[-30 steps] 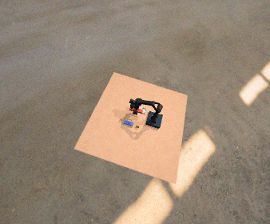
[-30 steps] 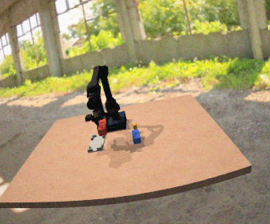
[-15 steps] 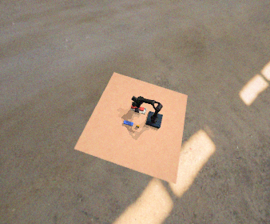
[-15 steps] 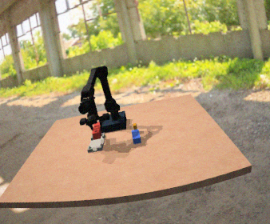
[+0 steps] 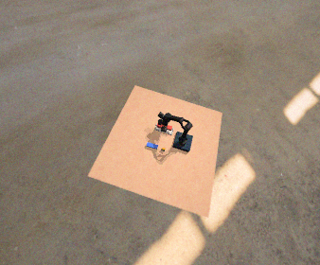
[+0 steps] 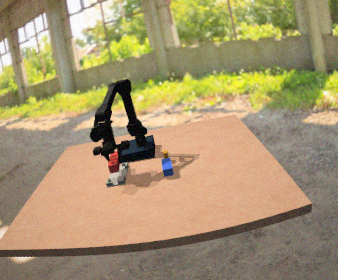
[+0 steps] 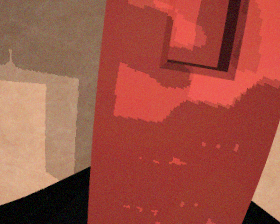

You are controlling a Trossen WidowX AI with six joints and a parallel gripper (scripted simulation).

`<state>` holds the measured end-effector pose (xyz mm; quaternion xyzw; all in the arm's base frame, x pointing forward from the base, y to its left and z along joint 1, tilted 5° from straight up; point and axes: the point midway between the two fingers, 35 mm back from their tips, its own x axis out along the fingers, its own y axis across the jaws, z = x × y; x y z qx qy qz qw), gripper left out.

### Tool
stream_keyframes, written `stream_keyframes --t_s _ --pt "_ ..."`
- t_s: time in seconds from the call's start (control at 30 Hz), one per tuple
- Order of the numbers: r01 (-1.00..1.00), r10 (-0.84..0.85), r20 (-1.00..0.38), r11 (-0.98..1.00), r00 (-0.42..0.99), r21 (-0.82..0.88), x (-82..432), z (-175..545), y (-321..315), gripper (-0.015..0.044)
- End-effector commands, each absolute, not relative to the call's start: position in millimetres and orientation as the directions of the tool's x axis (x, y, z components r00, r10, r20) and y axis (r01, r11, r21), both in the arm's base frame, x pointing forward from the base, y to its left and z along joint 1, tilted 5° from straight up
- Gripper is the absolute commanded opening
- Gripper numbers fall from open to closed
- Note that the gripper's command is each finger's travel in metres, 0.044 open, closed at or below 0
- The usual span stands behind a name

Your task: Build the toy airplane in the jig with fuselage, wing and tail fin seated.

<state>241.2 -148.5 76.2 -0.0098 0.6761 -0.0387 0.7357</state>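
The red fuselage (image 5: 168, 127) (image 6: 114, 163) (image 7: 161, 150) is at the grey-white jig (image 5: 170, 132) (image 6: 116, 179), lined up along it; whether it lies fully down in the cradle is too small to tell. My gripper (image 5: 164, 128) (image 6: 114, 153) (image 7: 162, 182) is shut on the fuselage, with a black finger on each side of it in the wrist view. A rectangular socket shows in the fuselage's top. The blue wing (image 5: 151, 145) (image 6: 167, 167) lies apart from the jig. The small orange-yellow tail fin (image 5: 163, 150) (image 6: 165, 154) is beside the wing. The jig is hidden in the wrist view.
The arm's dark base (image 5: 183, 142) (image 6: 142, 149) stands on the tan board (image 5: 126, 161) (image 6: 223, 200), behind the jig in the exterior view. The arm arches up from the base and down to the jig. Shadows of the arm fall around the wing and tail fin.
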Motion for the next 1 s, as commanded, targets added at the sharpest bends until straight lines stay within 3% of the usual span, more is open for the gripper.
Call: stream_keyframes --t_s 0.0,0.97 --pt "0.039 -0.067 -0.994 0.997 0.086 -0.064 241.3 75.5 -149.1 0.0196" --pt "0.039 -0.067 -0.994 0.997 0.086 -0.064 244.2 53.5 -150.6 0.0196"
